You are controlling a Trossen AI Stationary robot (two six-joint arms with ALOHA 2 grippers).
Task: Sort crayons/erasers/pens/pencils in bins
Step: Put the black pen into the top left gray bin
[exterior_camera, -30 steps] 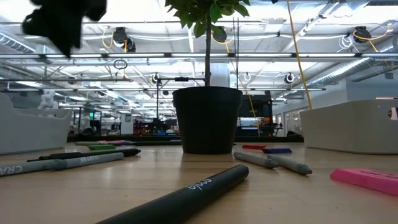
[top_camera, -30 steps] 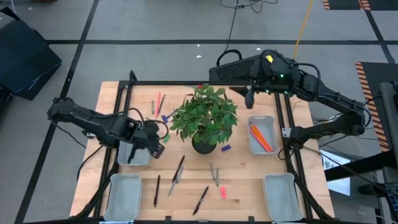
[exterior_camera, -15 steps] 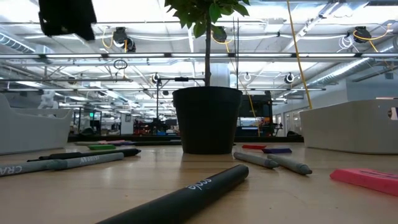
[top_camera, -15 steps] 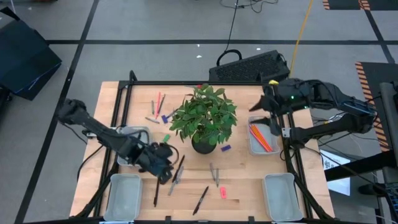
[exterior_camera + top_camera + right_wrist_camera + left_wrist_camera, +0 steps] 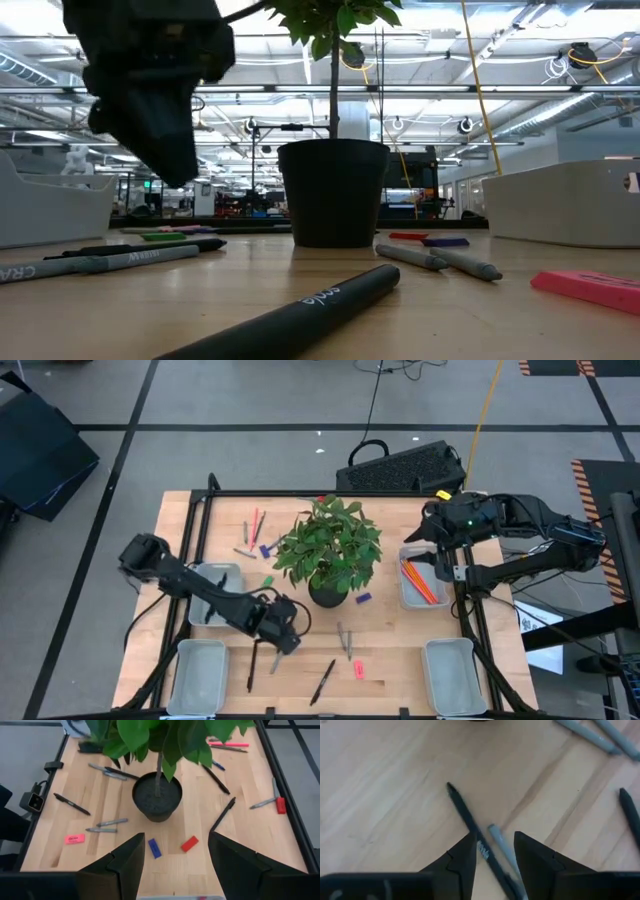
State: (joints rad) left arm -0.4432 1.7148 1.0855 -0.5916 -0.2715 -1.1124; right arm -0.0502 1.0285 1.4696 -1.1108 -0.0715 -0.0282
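4 bins (image 5: 199, 673) — L tool (image 5: 493, 851) spread over 1 black pen (image 5: 470, 822).

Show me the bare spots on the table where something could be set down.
Free: bare wood between the pink eraser and the front right bin. Crowded: pens under the left gripper, and the sticks behind the plant pot.

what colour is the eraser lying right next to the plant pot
Purple-blue: the eraser beside the plant pot, clearest in the right wrist view.
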